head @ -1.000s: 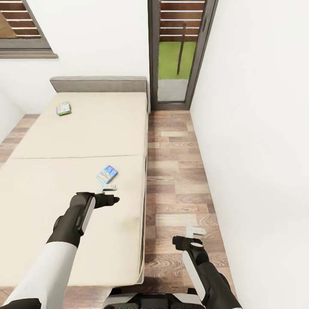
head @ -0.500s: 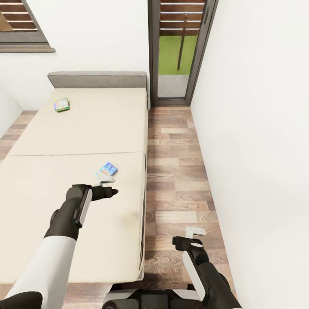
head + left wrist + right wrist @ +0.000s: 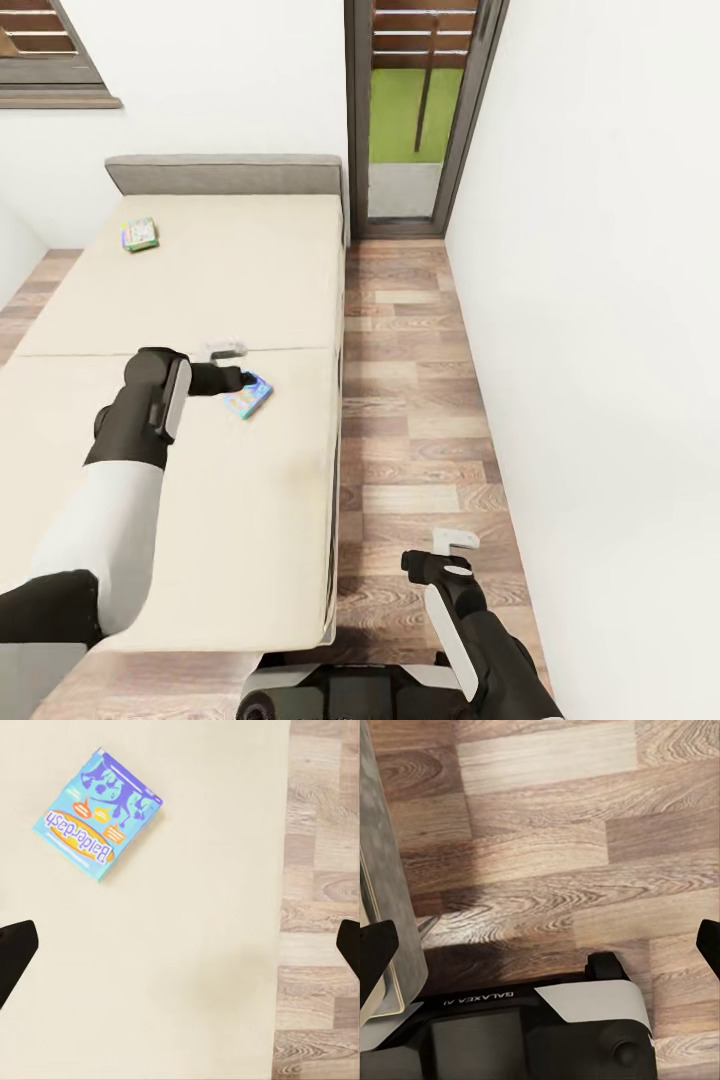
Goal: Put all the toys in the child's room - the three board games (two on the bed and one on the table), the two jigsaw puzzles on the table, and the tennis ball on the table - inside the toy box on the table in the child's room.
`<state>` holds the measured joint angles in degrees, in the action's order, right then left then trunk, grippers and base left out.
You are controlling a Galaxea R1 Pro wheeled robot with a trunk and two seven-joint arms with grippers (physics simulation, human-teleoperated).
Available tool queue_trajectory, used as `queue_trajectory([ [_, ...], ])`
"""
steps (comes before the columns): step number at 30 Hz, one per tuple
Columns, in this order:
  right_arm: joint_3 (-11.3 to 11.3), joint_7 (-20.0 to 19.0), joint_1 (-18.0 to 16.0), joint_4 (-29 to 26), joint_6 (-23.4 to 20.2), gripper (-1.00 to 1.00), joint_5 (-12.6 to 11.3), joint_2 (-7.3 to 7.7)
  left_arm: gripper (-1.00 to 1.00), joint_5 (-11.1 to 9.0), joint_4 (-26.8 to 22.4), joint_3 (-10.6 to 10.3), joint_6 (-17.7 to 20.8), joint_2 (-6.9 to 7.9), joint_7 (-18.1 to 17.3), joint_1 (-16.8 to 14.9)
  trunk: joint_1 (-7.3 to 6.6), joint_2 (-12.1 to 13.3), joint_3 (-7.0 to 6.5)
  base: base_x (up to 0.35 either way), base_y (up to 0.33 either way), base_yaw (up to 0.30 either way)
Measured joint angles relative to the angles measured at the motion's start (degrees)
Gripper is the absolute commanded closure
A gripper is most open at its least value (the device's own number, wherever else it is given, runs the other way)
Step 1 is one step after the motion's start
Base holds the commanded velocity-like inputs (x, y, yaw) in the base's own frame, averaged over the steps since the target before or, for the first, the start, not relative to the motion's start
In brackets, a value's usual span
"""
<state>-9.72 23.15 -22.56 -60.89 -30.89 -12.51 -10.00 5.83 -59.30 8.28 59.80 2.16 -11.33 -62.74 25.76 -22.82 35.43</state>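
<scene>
On the low bed with the plain beige mattress (image 3: 270,270) two flat printed boxes lie. The first board game, yellow-green with a multicolour print (image 3: 139,234), is far at the left corner near the low grey headboard (image 3: 225,174), with its long axis running roughly along the bed's length. The second one, a pale blue board game box with purple drawing and the word "Balderdash" (image 3: 249,398) (image 3: 98,813), lies flat near the mattress's right edge, on the near side of the seam, and its long axis is turned diagonally to that edge. The left gripper (image 3: 238,366) hovers over this blue box, its dark fingertips (image 3: 15,952) spread wide apart and holding nothing; the box is not between them. Nothing lies on the mattress around the box. To the right is the brown wooden plank floor (image 3: 410,400), then the white wall (image 3: 600,330). The right gripper (image 3: 455,550) hangs low above the floor beside the bed's corner, released, fingers apart.
</scene>
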Motion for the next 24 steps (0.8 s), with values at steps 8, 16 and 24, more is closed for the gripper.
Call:
queue_trajectory([
  [8,-0.02,-0.13,0.01,-0.04,-0.13,-1.0,0.0,0.0,-1.0,4.7,18.56,-0.06,0.0,3.95,0.15,-14.78,-0.01,0.0,0.75,0.0,0.0,0.0],
  [16,-0.02,-0.14,0.0,-0.2,-0.17,-1.0,0.0,0.0,-1.0,7.35,34.96,-0.42,-0.41,6.25,0.91,-26.91,-0.01,0.0,1.5,0.0,0.0,0.0],
  [24,-0.02,-0.12,0.0,-0.65,-0.13,-1.0,0.04,0.0,-1.0,7.7,37.06,-0.56,-0.49,7.26,3.27,-29.15,-0.01,0.0,2.25,0.0,0.0,0.0],
])
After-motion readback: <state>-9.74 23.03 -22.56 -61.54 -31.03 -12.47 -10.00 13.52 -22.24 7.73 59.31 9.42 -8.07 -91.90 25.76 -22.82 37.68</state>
